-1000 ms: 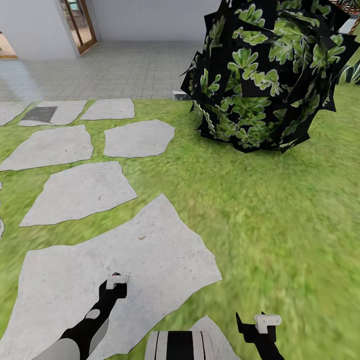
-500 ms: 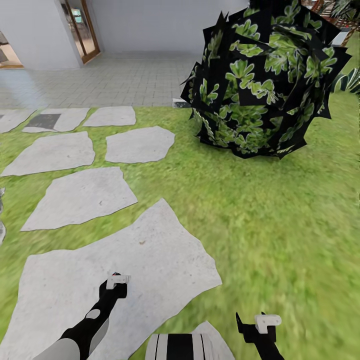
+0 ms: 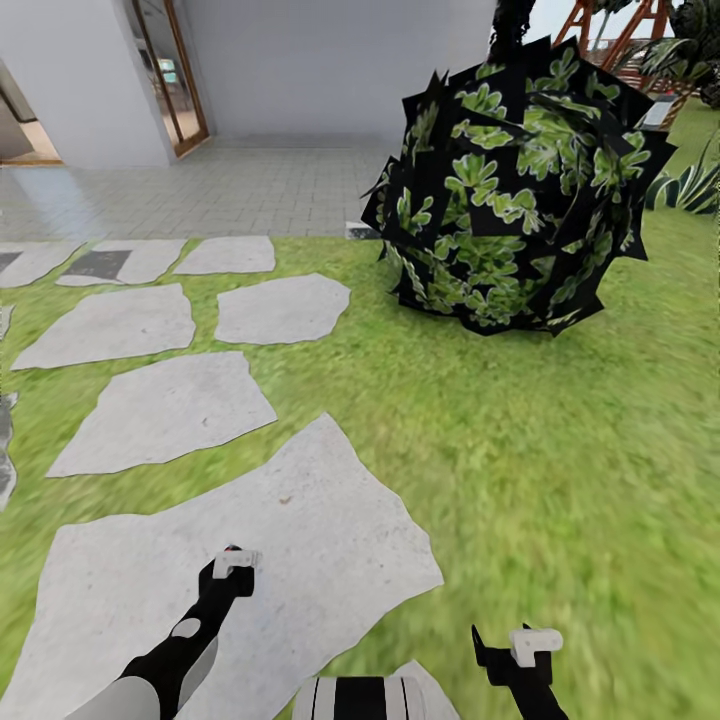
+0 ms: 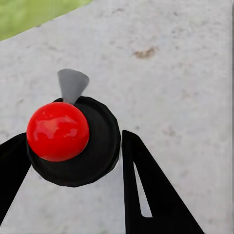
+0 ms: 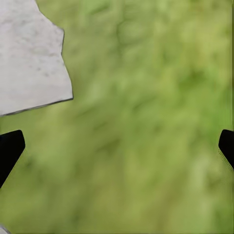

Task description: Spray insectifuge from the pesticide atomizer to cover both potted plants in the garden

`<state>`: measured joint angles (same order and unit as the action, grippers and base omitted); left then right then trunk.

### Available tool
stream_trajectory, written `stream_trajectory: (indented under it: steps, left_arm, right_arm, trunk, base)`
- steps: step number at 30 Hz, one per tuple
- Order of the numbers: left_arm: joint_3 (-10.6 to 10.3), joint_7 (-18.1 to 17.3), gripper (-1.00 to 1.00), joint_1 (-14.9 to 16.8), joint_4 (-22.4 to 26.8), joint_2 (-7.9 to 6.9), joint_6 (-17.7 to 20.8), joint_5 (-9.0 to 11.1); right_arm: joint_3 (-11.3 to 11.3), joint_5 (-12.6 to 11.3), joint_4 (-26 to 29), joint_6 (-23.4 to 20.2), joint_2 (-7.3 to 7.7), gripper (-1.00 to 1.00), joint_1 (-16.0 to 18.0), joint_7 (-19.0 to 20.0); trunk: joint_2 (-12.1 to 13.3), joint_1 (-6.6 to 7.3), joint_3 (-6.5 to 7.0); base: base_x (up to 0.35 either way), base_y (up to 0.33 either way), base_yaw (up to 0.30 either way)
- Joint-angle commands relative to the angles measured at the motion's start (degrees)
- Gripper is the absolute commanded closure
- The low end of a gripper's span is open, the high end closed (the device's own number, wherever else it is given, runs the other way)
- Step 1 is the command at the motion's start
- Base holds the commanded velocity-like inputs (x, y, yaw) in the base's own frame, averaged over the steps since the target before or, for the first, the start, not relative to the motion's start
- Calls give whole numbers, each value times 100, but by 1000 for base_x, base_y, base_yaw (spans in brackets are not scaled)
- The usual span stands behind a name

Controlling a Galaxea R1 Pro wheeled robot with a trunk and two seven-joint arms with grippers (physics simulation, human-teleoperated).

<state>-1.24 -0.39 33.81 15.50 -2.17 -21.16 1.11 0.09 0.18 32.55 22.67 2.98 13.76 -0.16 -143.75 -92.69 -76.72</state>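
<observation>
Both pincers hung low before me: the left pincer (image 4: 97, 161) pinched the atomizer (image 4: 73, 141), red cap up, over a stone (image 3: 260, 560); the right pincer (image 5: 117, 146) was spread wide above the lawn (image 3: 560, 470). My view had tilted up, showing more of the bush (image 3: 510, 190); I judged I was en route, no pots seen.

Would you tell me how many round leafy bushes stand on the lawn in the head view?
1. The round leafy bush stands on the lawn at the upper right, near the paved terrace. Others may lie outside the picture.
</observation>
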Motion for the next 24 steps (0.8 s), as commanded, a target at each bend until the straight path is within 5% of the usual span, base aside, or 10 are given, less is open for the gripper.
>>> stream_trajectory:
  steps: [1, 7, 8, 11, 24]
  left_arm:
    - [-13, -5, 100, 6, 1, -4, 0, 12]
    - [11, 12, 100, 6, -4, -43, 40, 25]
    - [3, 53, 100, -61, -14, -39, 46, 17]
    - [11, 60, 100, -205, -12, -38, 50, 20]
    - [36, 86, 100, -821, -11, 5, 37, 77]
  right_arm:
    - [1, 1, -2, 21, 1, -100, -1, -5]
    - [-3, -1, 10, 122, 1, -100, -5, -18]
    - [-8, 6, 15, 523, 8, -100, -7, -13]
    - [-16, 6, 16, 760, 20, -100, -59, -15]
    - [-26, 0, -110, 992, 85, -100, -229, -19]
  trunk:
    - [0, 3, 19]
    - [8, 19, 152]
    - [10, 21, 174]
    - [14, 29, 241]
    - [31, 63, 596]
  base:
    - [0, 0, 0]
    - [0, 0, 0]
    - [0, 0, 0]
    - [0, 0, 0]
    - [0, 0, -158]
